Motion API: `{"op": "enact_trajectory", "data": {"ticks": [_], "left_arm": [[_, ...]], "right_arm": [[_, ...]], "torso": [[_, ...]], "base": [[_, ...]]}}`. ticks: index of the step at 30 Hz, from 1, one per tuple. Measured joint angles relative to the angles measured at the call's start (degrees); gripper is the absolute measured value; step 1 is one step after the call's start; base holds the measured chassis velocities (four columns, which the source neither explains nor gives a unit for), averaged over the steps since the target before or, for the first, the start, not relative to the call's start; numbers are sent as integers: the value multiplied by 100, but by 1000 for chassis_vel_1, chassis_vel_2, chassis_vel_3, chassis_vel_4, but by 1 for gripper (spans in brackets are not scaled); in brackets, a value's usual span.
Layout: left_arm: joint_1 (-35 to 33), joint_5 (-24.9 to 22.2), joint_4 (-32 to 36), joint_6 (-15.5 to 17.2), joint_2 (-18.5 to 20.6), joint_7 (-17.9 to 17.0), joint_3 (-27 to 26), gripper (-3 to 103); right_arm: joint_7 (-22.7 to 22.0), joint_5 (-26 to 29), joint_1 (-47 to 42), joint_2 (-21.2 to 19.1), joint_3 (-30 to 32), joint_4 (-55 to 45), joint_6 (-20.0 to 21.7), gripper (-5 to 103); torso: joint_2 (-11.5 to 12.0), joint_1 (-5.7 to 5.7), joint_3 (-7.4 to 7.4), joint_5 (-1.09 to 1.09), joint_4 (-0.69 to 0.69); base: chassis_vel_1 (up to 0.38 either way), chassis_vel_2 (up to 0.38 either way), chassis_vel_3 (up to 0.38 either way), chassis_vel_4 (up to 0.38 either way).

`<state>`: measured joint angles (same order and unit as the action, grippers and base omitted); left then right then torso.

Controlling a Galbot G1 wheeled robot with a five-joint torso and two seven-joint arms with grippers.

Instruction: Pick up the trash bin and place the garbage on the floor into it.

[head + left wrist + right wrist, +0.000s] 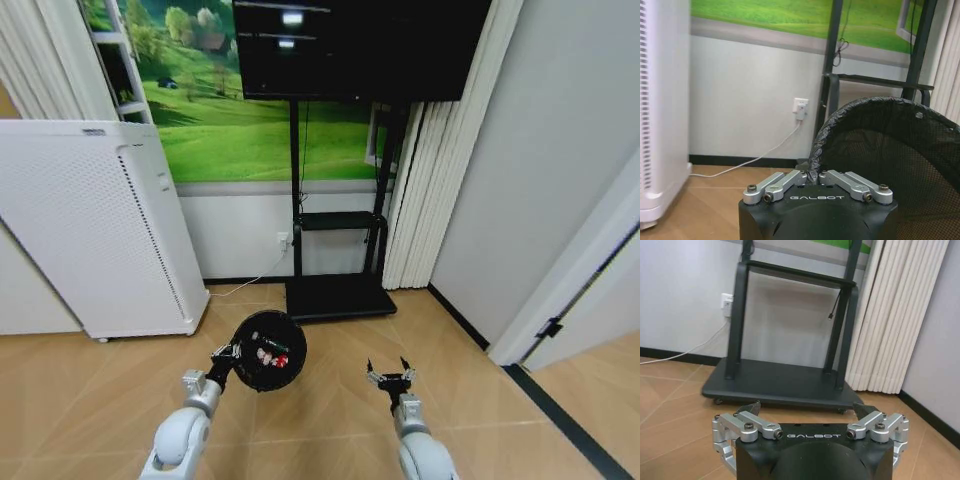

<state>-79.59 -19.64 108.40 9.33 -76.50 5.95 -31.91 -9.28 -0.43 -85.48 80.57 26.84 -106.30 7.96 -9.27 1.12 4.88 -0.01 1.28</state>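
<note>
The black round trash bin (250,372) hangs above the floor (330,425), tipped so that I look into its mouth. My left gripper (232,355) is shut on its rim at the left side. Inside the bin lie pieces of garbage (270,352): small red-and-white items and something green. In the left wrist view the bin's mesh wall (890,150) fills the right side beyond my left gripper (812,175), whose fingers pinch the rim. My right gripper (390,372) is held low over the floor to the right of the bin, open and empty, as the right wrist view (807,407) also shows.
A tall white perforated appliance (90,230) stands at the left. A black TV stand (335,297) is straight ahead by the wall, with a cable running from the white appliance to a wall socket (800,107). White curtains (430,200) hang to the right. A black strip (560,410) runs by the door frame.
</note>
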Motion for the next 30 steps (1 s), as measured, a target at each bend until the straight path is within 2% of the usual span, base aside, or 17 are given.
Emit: {"op": "enact_trajectory", "data": {"ticks": [10, 11, 15, 20, 23, 24, 27, 28, 30], "left_arm": [[-136, 3, 92, -23, -40, 10, -104, 3], [-194, 11, 111, -43, -83, 15, -147, 3], [-348, 29, 164, -89, -207, 35, -270, 3], [-460, -1, 219, -137, -430, 16, -526, 3], [-619, -161, 259, -185, -742, -162, -915, 3], [-619, -161, 259, -185, -742, -162, -915, 3], [-746, -496, 225, -224, -870, -552, -1121, 3], [-746, -496, 225, -224, -870, -552, -1121, 3], [-801, -849, 164, -241, -910, -1069, -1198, 3]], "right_arm": [[68, 26, -68, 11, 5, -18, -111, 100], [88, 26, -82, 16, 12, -14, -142, 100], [109, 27, -130, 33, 11, -13, -190, 100], [157, 25, -137, 62, 8, 48, -330, 100], [182, 6, -128, 100, -25, 94, -403, 100], [182, 6, -128, 100, -25, 94, -403, 100], [187, 7, -125, 117, -59, 109, -423, 100], [187, 7, -125, 117, -59, 109, -423, 100], [189, 9, -115, 117, -66, 138, -448, 100]], "torso": [[0, 0, 0, 4, 0], [0, -1, -2, -2, 0], [-1, -1, -1, 1, -1], [0, 0, 1, 1, 2], [0, 2, 1, 2, 1], [0, 2, 1, 2, 1], [1, 1, 1, 2, 0], [1, 1, 1, 2, 0], [1, 1, 0, 1, 0]], "base": [[403, 35, -406, -28], [348, 11, -288, 3], [203, 5, -170, 8], [-59, -1, 94, -6], [-103, 14, 99, 2], [-95, 9, 76, 3], [0, 0, 0, 0], [0, 0, 0, 0], [0, 0, 0, 0]]}}
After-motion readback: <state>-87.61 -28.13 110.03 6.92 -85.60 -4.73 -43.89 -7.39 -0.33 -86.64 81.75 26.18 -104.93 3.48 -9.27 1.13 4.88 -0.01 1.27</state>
